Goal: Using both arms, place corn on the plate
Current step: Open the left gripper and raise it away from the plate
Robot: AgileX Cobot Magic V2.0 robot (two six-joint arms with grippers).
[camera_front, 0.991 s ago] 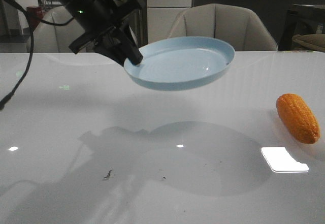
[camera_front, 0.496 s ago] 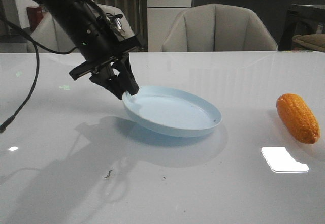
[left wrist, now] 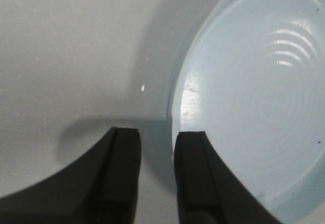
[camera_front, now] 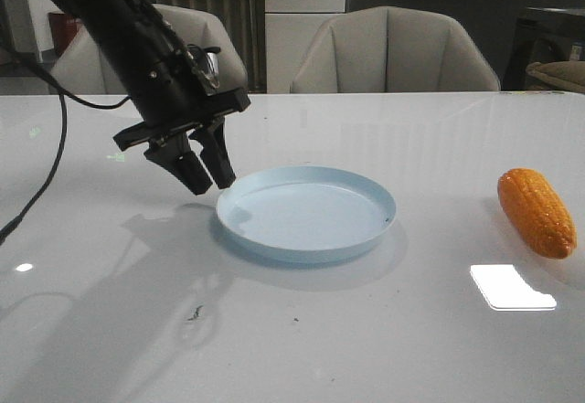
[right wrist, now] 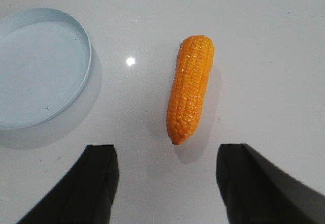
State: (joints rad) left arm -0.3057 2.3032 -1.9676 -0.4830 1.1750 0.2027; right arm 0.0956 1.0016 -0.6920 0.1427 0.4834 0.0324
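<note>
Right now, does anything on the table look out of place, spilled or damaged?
Nothing serious. The plate sits flat and empty, the corn lies intact on the table to its right, and only a few dark specks mark the tabletop in front of the plate.

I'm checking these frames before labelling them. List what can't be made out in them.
- Right gripper: absent from the front view; the right wrist view's edge cuts off all but its fingers.
- Plate: cropped by the edge in both wrist views.
- Corn: its underside is hidden against the table.
- Left gripper: in the left wrist view, only the fingers show.
</note>
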